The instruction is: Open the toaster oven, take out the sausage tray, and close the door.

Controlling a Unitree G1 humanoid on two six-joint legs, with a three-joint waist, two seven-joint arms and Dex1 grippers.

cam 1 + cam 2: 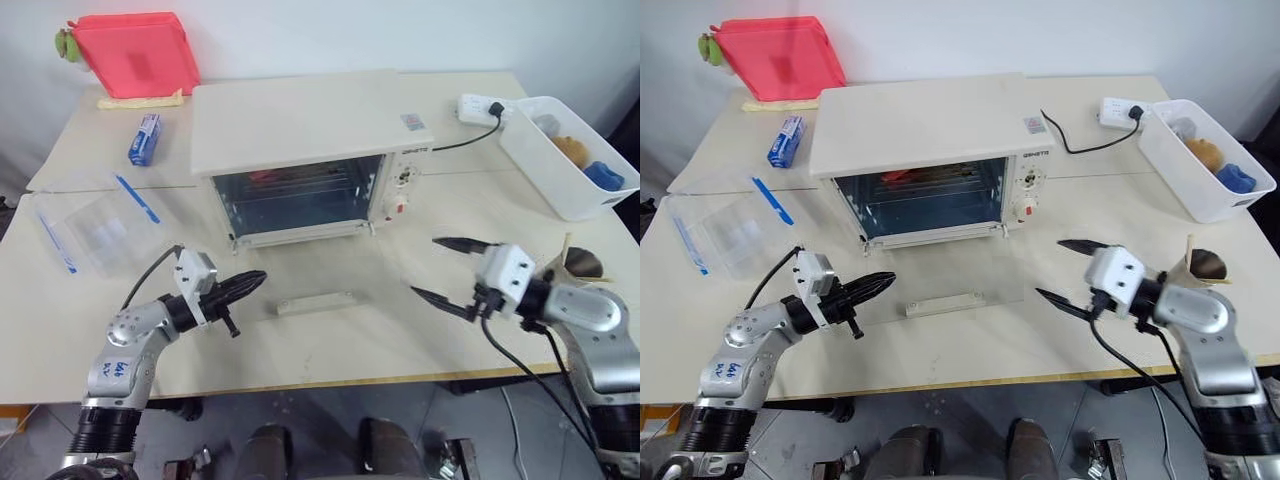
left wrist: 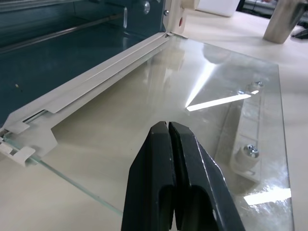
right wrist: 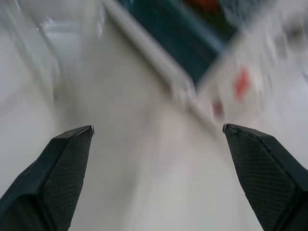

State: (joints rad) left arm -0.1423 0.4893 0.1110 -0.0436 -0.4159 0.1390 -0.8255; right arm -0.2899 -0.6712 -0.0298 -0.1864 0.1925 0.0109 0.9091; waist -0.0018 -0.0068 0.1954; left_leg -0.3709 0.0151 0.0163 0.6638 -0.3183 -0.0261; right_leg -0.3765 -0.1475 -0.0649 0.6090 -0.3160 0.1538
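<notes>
The cream-white toaster oven (image 1: 310,120) stands at mid-table. Its glass door (image 1: 300,272) lies folded down flat on the table, with the bar handle (image 1: 317,302) at its near edge. Far back inside the cavity, a bit of red (image 1: 262,176) shows on the metal rack level. The sausage tray itself is hard to make out there. My left gripper (image 1: 260,277) is shut and empty, pointing level at the door's left edge; in the left wrist view its tip (image 2: 168,127) hovers over the glass (image 2: 120,120). My right gripper (image 1: 425,266) stands wide open and empty, just right of the door.
A clear plastic box (image 1: 95,225) and a blue packet (image 1: 146,138) lie to the left. A red bin (image 1: 135,52) sits at the back left. A power strip (image 1: 480,106) and a white bin (image 1: 570,155) are at the right. A small metal cup (image 1: 582,264) stands by my right arm.
</notes>
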